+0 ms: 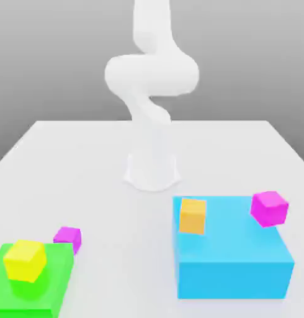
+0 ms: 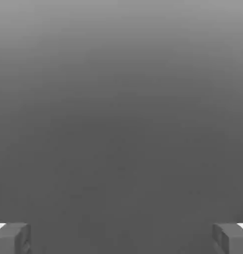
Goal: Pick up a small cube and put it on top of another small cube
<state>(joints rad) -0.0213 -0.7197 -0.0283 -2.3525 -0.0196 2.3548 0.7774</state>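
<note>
The small cube, plain magenta, rests on the white table beside the far right corner of a green block. A yellow cube stands on that green block. On a blue block sit an orange cube and a slightly bigger magenta cube at its far right corner. The white arm rises from its base at the table's middle and bends upward, far from all cubes. In the hand view my gripper is open, its fingertips wide apart with only grey background between them.
The white table stretches around the arm's base. The green block lies at the exterior view's near left, the blue block at its near right, with a gap of bare table between them.
</note>
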